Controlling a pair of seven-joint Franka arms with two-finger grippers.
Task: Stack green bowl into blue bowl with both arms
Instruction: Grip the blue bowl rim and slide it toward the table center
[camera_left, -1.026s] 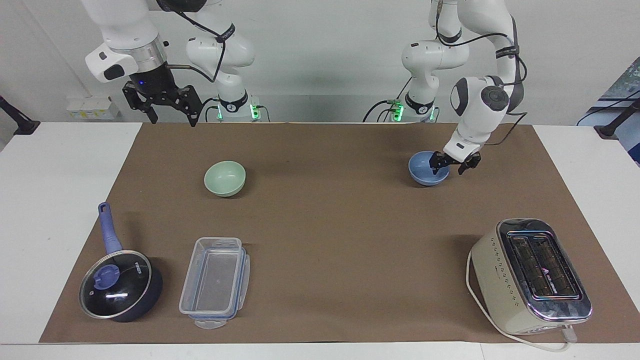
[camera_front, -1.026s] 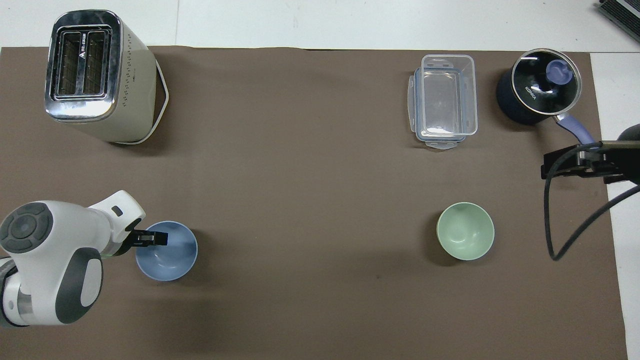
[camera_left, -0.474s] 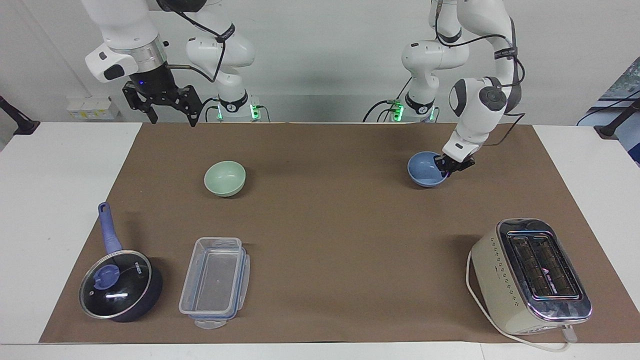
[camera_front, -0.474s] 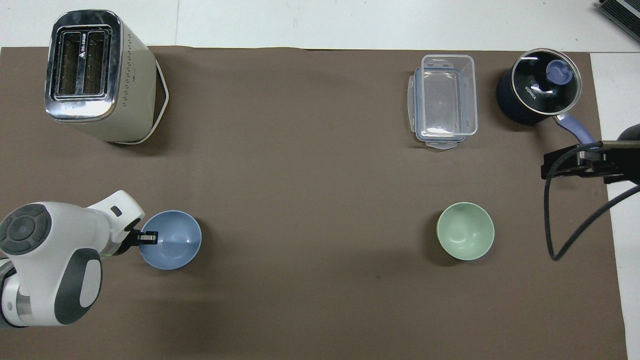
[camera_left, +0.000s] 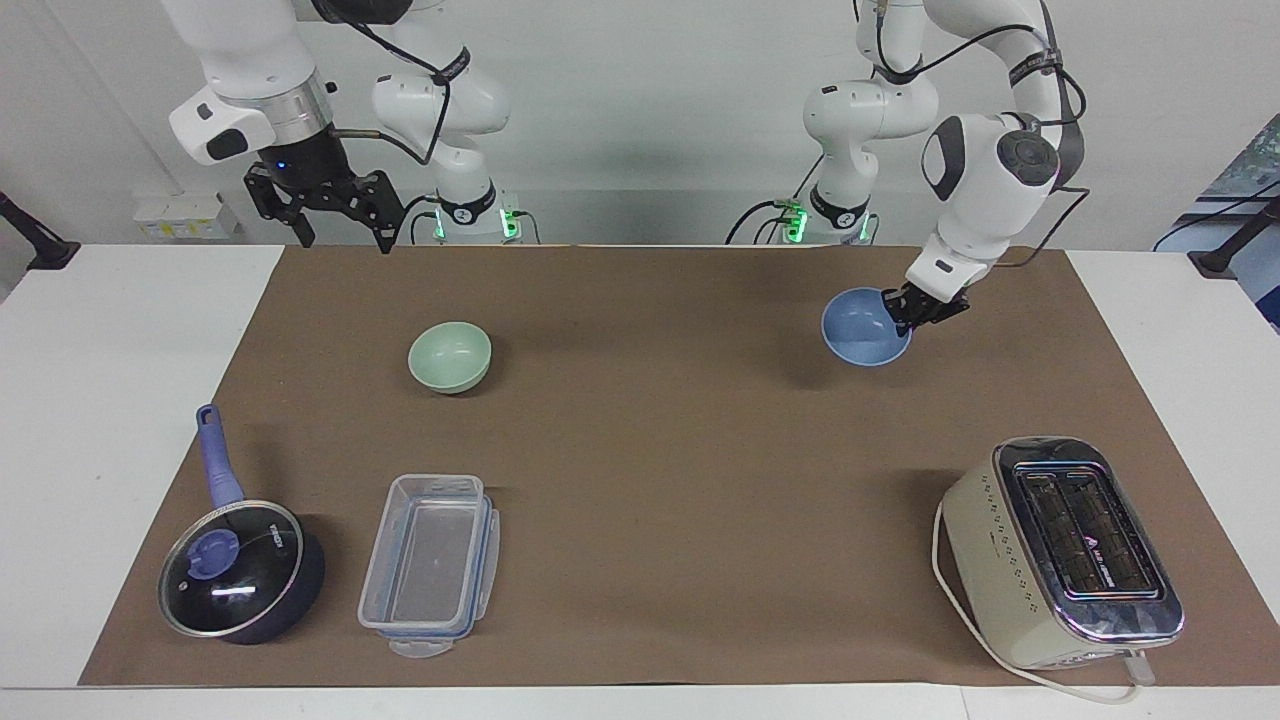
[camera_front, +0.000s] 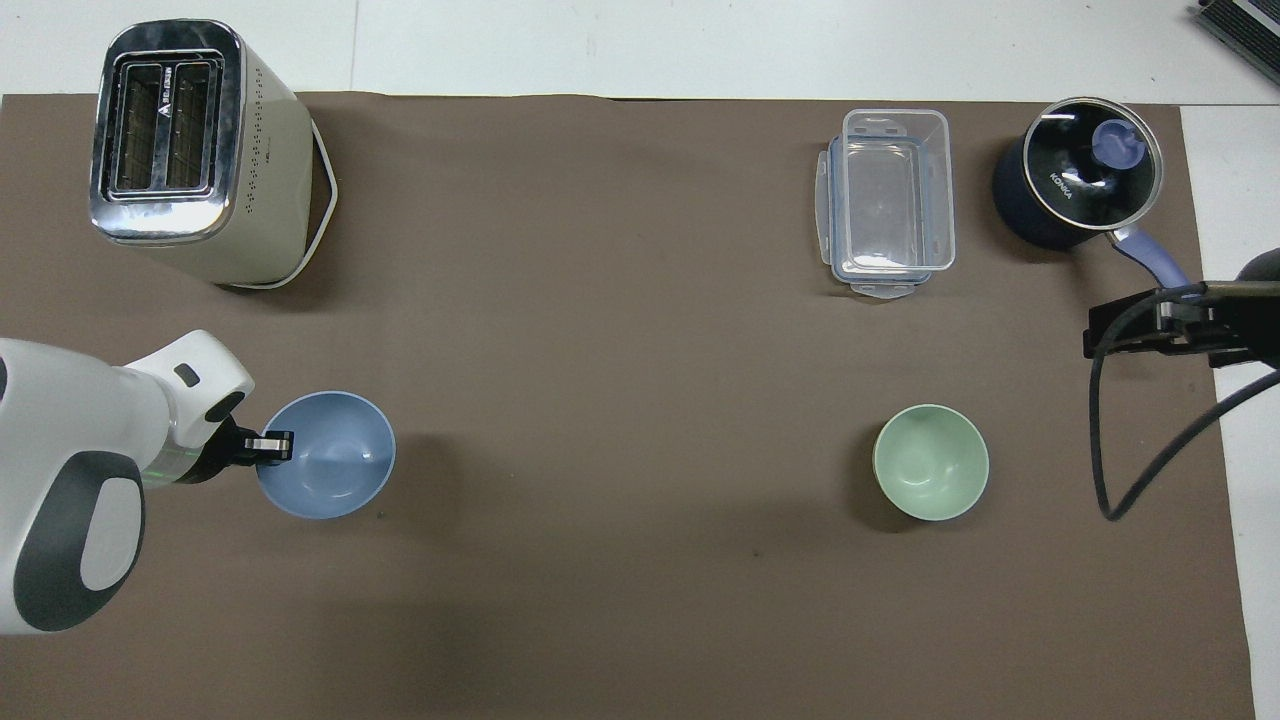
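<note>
The blue bowl (camera_left: 866, 327) hangs a little above the brown mat at the left arm's end of the table, tilted slightly. My left gripper (camera_left: 912, 312) is shut on the bowl's rim on the side toward the left arm's end. In the overhead view the left gripper (camera_front: 268, 447) pinches the edge of the blue bowl (camera_front: 325, 455). The green bowl (camera_left: 450, 356) sits upright on the mat toward the right arm's end, also in the overhead view (camera_front: 931, 462). My right gripper (camera_left: 345, 238) waits raised and open, over the mat's edge at the right arm's end, apart from the green bowl.
A cream toaster (camera_left: 1065, 550) stands far from the robots at the left arm's end. A clear plastic container (camera_left: 430, 562) and a dark saucepan with a blue handle (camera_left: 235, 572) lie far from the robots at the right arm's end. The brown mat (camera_left: 660, 450) covers the table's middle.
My left gripper closed on the blue bowl's rim and raised the bowl off the mat. The right arm and the green bowl have not moved.
</note>
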